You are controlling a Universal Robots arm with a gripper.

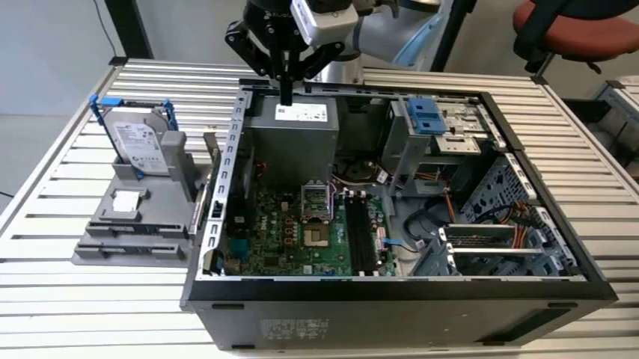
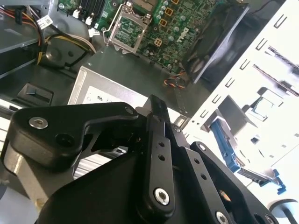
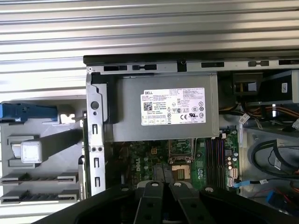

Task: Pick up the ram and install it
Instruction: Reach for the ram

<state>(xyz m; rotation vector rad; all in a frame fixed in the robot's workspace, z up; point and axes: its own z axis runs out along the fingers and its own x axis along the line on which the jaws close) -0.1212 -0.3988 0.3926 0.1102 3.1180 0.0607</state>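
Note:
My gripper (image 1: 286,96) hangs above the back edge of the open computer case (image 1: 559,247), over the grey power supply (image 1: 295,134). Its black fingers (image 2: 156,140) are pressed together, and I see nothing between them. I cannot make out the ram for certain. Thin dark strips lie in the two long holders (image 1: 130,239) of the grey fixture, on the exterior view's left. The black motherboard slots (image 1: 360,235) run along the green board inside the case, and they also show in the first wrist view (image 3: 214,161).
A silver hard drive in a blue bracket (image 1: 138,138) stands upright on the grey fixture (image 1: 175,161), with a small square chip (image 1: 125,200) below it. Cables and drive cages (image 1: 439,131) fill the case's right half. Everything rests on a slatted metal table (image 1: 60,299).

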